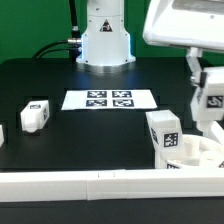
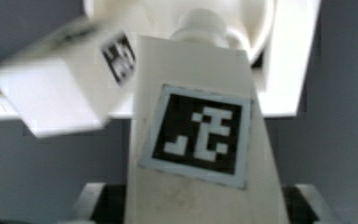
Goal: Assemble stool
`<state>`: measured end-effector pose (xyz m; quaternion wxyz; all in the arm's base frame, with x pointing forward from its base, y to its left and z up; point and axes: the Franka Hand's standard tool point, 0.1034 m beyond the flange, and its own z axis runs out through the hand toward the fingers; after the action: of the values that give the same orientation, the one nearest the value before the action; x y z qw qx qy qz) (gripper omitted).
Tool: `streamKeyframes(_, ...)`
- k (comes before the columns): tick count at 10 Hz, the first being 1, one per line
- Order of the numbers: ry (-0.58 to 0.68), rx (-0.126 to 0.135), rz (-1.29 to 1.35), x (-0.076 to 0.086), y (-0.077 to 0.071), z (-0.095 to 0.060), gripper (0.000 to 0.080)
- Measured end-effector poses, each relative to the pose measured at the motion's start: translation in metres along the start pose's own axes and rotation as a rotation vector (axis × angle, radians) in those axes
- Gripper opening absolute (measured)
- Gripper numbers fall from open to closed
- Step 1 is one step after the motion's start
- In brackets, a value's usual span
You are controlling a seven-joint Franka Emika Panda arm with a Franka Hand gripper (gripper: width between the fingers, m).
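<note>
Surface: a black table [image 1: 60, 80] in front of a green backdrop, with the white robot base [image 1: 105, 40] at its far edge.
Rail: a long white rail [image 1: 100, 185] runs along the near edge, lower than the fingers and on the camera's side of them.
Marker board: the marker board [image 1: 110, 99] lies flat mid-table, well apart from the fingers toward the exterior view's left.
Seat: the round white seat [image 1: 198, 153] lies flat on the table just below the fingers.
Standing leg: the standing leg [image 1: 165, 133] is upright on the seat with its tag toward the camera. It is just beside the fingers toward the exterior view's left and a little lower.
Held leg: the held leg [image 1: 211, 100] hangs between the fingers, and its tag fills the wrist view.
Loose leg: the loose leg [image 1: 35, 115] rests on the table, well apart from the fingers toward the exterior view's left.
Gripper: the gripper [image 2: 197, 198] pinches the held leg, one dark finger against each side.
Key relation: the held leg's long axis runs on from the fingers, roughly upright, with its free end pointing down at the seat. It looks just clear of the seat, though contact cannot be ruled out.
Next move, as a judgement: lower it along that axis into a socket, staying clear of the standing leg.
</note>
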<state>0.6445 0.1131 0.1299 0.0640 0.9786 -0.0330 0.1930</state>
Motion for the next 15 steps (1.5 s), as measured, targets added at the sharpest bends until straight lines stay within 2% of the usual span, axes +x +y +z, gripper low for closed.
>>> streamKeyframes(1,0.038,0.016,-0.024,0.006,0.000,0.001,0.0324)
streamKeyframes(2,0.021,0.009,-0.029,0.004,-0.002,-0.001,0.0324)
streamKeyframes(5,0.030,0.017,-0.030,0.003,-0.006,0.000,0.0324)
streamKeyframes(6,0.088,0.045,-0.040,-0.003,-0.013,0.001,0.0324)
streamKeyframes(7,0.118,0.055,-0.056,-0.011,-0.018,-0.001,0.0324)
streamKeyframes(9,0.138,0.047,-0.074,-0.014,-0.020,-0.005,0.0324)
streamKeyframes(12,0.151,0.056,-0.069,-0.015,-0.025,-0.002,0.0324)
streamKeyframes(13,0.175,0.039,-0.121,-0.020,-0.029,0.009,0.0324)
streamKeyframes(14,0.182,0.007,-0.176,-0.019,-0.020,0.016,0.0324)
streamKeyframes(15,0.195,-0.007,-0.187,-0.020,-0.017,0.022,0.0324)
